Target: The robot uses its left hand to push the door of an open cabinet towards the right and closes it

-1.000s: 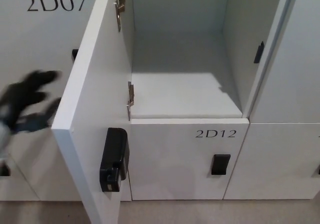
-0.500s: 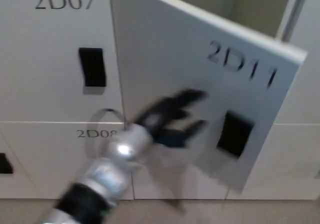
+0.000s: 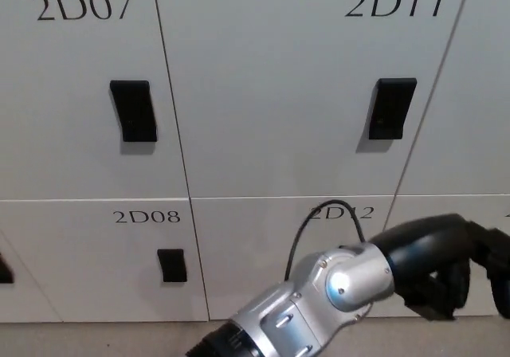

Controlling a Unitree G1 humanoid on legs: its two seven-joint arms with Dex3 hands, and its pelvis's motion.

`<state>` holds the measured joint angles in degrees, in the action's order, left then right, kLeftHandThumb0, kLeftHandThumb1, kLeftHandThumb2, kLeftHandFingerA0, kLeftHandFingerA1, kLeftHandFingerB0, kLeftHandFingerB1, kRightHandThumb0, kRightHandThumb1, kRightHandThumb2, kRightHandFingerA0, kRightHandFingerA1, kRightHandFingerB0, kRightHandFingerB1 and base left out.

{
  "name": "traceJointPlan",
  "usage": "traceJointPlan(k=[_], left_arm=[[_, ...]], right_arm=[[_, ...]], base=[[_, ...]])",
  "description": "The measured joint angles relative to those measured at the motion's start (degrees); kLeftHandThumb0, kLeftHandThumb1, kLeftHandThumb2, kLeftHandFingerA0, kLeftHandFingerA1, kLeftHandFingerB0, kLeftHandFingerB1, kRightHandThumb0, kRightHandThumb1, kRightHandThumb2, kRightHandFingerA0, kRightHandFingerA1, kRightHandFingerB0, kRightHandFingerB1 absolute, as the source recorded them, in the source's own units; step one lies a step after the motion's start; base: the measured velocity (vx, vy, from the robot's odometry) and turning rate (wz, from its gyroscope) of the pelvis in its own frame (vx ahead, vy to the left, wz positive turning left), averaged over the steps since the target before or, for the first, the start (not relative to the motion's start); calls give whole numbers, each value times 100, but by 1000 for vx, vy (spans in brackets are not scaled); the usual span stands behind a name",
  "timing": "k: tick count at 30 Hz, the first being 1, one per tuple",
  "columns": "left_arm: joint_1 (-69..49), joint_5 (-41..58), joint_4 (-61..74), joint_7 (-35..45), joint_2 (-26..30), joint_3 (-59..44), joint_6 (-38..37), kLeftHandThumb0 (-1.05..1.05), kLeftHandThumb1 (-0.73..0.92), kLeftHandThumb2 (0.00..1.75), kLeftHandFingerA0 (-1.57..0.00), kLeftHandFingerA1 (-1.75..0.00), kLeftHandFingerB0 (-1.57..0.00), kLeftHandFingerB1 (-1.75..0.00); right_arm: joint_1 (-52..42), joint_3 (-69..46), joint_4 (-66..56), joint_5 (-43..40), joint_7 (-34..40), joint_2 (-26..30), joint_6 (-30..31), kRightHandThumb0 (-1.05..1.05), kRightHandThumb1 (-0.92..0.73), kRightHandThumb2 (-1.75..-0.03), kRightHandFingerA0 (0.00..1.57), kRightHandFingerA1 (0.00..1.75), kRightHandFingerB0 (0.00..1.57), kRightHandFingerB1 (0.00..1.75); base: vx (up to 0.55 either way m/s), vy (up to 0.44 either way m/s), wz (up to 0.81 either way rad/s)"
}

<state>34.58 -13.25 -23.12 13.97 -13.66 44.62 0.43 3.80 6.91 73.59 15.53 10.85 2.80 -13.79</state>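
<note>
- Four labelled locker doors are showing: 2D07 [image 3: 84, 6], 2D11 [image 3: 394, 4], 2D08 [image 3: 146, 216] and 2D12 [image 3: 341, 212].
- Three black handles are showing in full: two on the upper doors [image 3: 132, 110] [image 3: 392, 108], one lower [image 3: 171, 265].
- One robot arm [image 3: 335, 293] is reaching across, ending in one black hand [image 3: 470, 273].

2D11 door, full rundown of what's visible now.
The 2D11 door is a flat, smooth white panel, shut flush with neighbouring doors 2D07 and 2D12. Black italic "2D11" sits top right, a black protruding handle below it. Nothing touches it; the left hand is lower right, over the bottom row.
</note>
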Motion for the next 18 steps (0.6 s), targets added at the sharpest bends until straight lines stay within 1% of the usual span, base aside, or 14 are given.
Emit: traceJointPlan(k=[1,2,5,6,7,8,9,12,13,14,15,16,17,18], left_arm=[[-1,17,153,26,7,4,12,34,76,95,-24,-52,-16,-48],[-1,32,310,48,20,2,16,7,80,116,-22,-54,-19,-52],[-4,68,795,126,60,0,58,7,80,116,-22,-54,-19,-52],[-4,79,920,146,68,-2,65,-10,79,114,-4,-43,-3,-42],[-16,100,1177,194,103,-2,86,-17,74,112,-1,-40,-1,-40],[-24,108,1270,212,122,-3,91,-17,74,112,-1,-40,-1,-40],[-86,129,1532,258,230,-8,102,-22,68,108,-3,-40,-3,-41],[-408,208,2101,368,642,-37,111,-26,63,106,-5,-42,-6,-42],[-489,222,2196,387,737,-46,113,-29,55,102,-12,-45,-13,-45],[-701,256,2432,438,986,-69,112,-65,72,89,-19,-39,-18,-38],[-929,290,2627,484,1235,-109,111,-65,72,89,-19,-39,-18,-38],[-1104,309,2747,512,1423,-137,109,-75,70,85,-31,-43,-31,-42],[-1321,330,2863,545,1641,-179,104,-75,70,85,-31,-43,-31,-42],[-1493,344,2931,565,1807,-217,97,-82,79,113,-37,-49,-26,-43]], right_arm=[[14,0,0,1,0,-1,0,-48,-87,-66,32,36,30,33],[25,0,1,1,0,-2,0,-48,-87,-66,32,36,30,33],[53,-1,2,0,0,-3,0,-48,-87,-66,32,36,30,33],[61,-1,2,0,0,-3,0,-48,-87,-66,32,36,30,33],[73,-2,2,1,-1,-4,0,-48,-87,-66,32,36,30,33],[75,-2,2,1,-1,-5,0,-48,-87,-66,32,36,30,33],[83,-2,2,1,-1,-6,-1,-48,-87,-66,32,36,30,33],[82,-3,9,0,-1,-7,0,-48,-87,-66,32,36,30,33],[83,-4,10,0,-1,-7,0,-48,-87,-66,32,36,30,33],[83,-3,11,0,-1,-7,0,-48,-87,-66,32,36,30,33],[84,-4,11,0,-1,-8,-1,-48,-87,-66,32,36,30,33],[84,-4,12,0,-1,-8,-1,-48,-87,-66,32,36,30,33],[85,-4,13,0,-1,-8,-1,-48,-87,-66,32,36,30,33],[85,-5,13,0,-1,-8,-1,-29,-89,-70,25,47,27,42]], base=[[0,0,0],[0,0,0],[0,0,0],[0,0,0],[0,0,0],[0,0,0],[0,0,0],[0,0,0],[0,0,0],[0,0,0],[0,0,0],[0,0,0],[0,0,0],[0,0,0]])
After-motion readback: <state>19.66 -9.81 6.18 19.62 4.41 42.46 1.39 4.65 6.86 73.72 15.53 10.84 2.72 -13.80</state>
